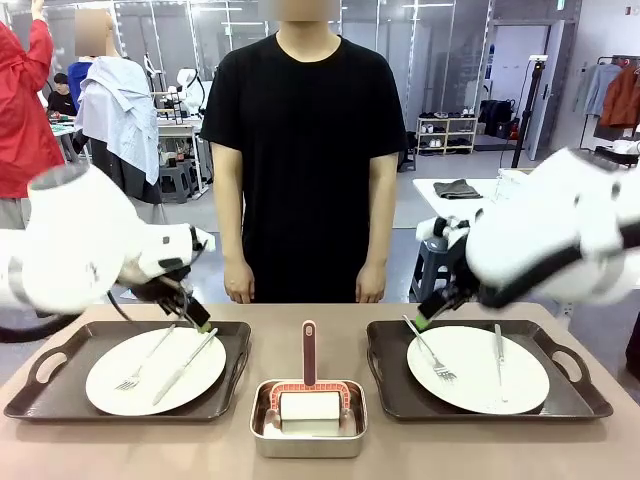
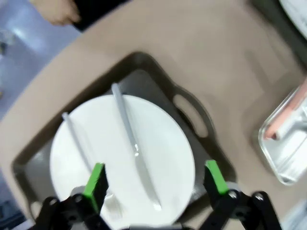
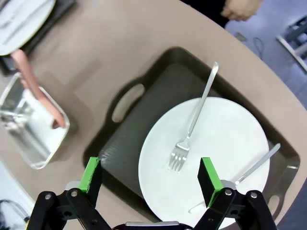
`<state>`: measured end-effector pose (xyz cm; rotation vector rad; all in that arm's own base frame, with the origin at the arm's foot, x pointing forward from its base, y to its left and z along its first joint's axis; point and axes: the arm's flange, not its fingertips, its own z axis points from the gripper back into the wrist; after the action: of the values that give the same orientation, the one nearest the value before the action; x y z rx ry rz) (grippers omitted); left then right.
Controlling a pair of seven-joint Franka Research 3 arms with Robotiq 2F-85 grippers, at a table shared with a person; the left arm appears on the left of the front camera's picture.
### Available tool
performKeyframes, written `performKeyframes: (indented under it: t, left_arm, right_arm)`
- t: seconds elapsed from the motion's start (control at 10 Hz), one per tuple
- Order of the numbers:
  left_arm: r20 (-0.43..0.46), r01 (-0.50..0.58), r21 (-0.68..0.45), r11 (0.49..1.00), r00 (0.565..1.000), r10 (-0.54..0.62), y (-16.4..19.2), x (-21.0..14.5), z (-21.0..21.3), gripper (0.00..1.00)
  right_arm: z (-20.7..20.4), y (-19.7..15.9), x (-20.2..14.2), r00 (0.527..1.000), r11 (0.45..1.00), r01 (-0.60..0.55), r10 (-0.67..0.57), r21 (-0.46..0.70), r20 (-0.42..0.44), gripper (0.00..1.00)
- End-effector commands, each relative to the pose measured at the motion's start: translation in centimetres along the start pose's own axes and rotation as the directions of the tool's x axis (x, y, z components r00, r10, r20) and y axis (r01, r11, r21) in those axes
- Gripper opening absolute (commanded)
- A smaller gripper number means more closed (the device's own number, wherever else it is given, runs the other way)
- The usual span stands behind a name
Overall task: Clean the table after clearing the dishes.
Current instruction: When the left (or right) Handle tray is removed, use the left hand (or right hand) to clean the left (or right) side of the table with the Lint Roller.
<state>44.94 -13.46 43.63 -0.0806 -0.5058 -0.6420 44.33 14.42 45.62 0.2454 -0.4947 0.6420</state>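
Two dark brown trays, the left tray (image 1: 237,345) and the right tray (image 1: 385,350), sit on the taupe counter (image 1: 150,450) either side of a steel pan (image 1: 308,445). Each carries a round white plate (left plate (image 1: 195,385), right plate (image 1: 480,385)) with a silver fork (image 3: 194,122) and knife (image 2: 132,143) lying loose. Judged: the plates are rigid, glossy and breakable and the cutlery is apt to slide, so lift level by a tray's cut-out handle or rim. The left gripper (image 2: 156,181) and right gripper (image 3: 149,175) hover over their plates, jaws spread wide, holding nothing.

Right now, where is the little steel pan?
In the front view the steel pan sits at the middle of the table, near the robot's edge, between the left tray and the right tray, touching neither.
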Motion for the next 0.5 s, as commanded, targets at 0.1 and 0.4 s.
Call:
performKeyframes:
  t: [0.1, 0.4]
  left_arm:
    - [0.01, -0.1, -0.369, 0.924, 0.994, 0.112, 8.5, 2.1, 4.9, 1.0]
    - [0.13, -0.247, -0.643, 0.725, 0.898, 0.42, 16.9, -2.2, 8.0, 1.0]
  right_arm:
    - [3.5, -8.5, 2.2, 0.98, 0.892, 0.194, -0.191, 0.408, -0.047, 1.0]
    - [6.6, -15.2, -2.0, 0.894, 0.712, 0.323, -0.446, 0.623, 0.045, 1.0]
